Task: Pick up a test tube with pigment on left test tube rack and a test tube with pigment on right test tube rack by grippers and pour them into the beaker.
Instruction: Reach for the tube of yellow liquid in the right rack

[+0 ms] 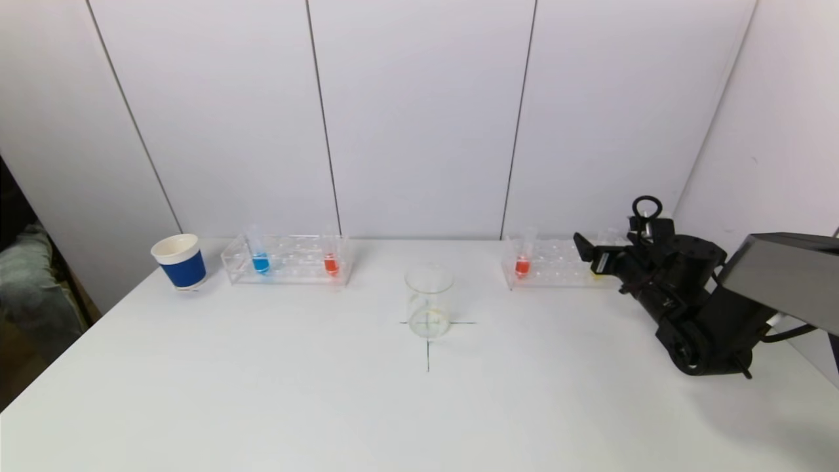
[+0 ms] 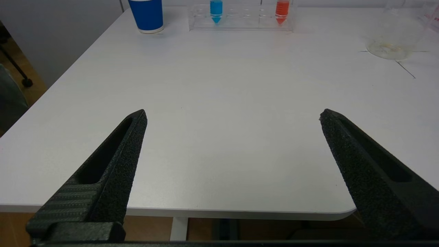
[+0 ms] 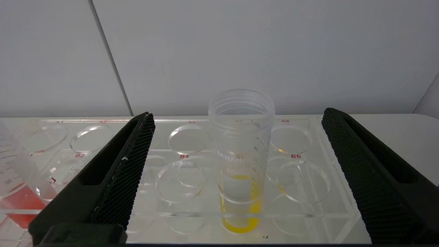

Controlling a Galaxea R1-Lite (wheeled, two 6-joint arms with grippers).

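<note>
On the far left of the white surface [image 1: 262,406] I note a paper cup [image 1: 179,261] with a blue sleeve and white rim, standing upright. I see a black cross [image 1: 429,341] marked at the surface's centre. White wall panels [image 1: 419,118] with dark vertical seams close off the far side. Beyond the left edge I can make out brown floor [image 1: 16,354].
</note>
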